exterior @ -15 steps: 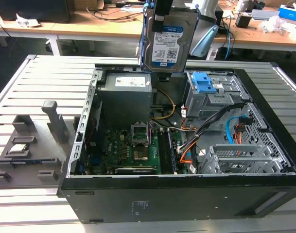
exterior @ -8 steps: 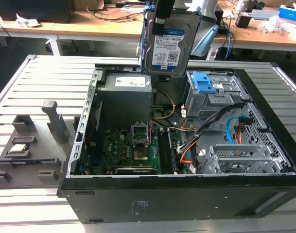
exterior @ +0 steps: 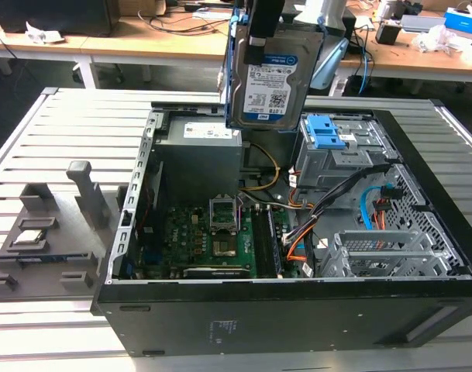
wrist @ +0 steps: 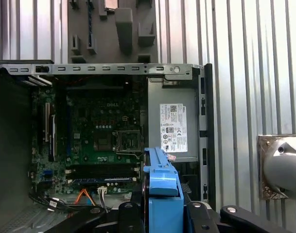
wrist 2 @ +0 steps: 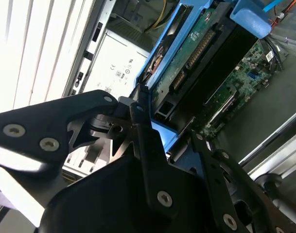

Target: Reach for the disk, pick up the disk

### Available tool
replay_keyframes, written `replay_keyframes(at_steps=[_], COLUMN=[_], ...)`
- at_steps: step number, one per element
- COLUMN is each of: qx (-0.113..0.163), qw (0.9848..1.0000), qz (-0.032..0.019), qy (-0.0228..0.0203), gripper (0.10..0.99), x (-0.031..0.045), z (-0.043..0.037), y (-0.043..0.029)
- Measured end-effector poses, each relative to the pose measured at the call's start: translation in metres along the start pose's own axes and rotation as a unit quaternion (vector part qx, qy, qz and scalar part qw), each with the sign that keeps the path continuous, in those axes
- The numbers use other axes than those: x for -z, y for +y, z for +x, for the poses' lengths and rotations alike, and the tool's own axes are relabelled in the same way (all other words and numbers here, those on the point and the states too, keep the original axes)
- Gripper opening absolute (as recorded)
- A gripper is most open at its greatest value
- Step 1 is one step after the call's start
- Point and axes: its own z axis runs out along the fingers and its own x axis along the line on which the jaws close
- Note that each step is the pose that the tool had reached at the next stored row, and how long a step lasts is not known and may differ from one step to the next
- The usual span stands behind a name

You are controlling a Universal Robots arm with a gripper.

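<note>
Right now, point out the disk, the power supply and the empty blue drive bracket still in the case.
disk (exterior: 273, 87), exterior view, on its white label.
power supply (exterior: 201, 159), exterior view, on its grey side.
blue drive bracket (exterior: 323, 132), exterior view, on its top face.

Matte black gripper (wrist 2: 160, 145) built of flat angular linkage plates, pinned together with round silver screw heads and pivot bolts. Thin, straight black fingers (wrist 2: 144, 141) with squared edges. Glossy dark curved housing behind the linkages. White body section beside it. Black block-shaped upper part (exterior: 264, 23) in the exterior view.
</note>
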Motion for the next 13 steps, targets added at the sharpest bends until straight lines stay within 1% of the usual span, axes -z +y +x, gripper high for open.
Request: replay_keyframes(at_steps=[4, 6, 13], qx=[0.0, 0.0, 0.0], qw=[1.0, 1.0, 1.0], qz=[0.0, 0.0, 0.0], qy=[0.0, 0.0, 0.0], gripper=[0.369, 0.369, 0.369], x=[0.0006, 0.0008, 0.0022], z=[0.0123, 0.0161, 0.0413], y=[-0.0004, -0.0005, -0.0011])
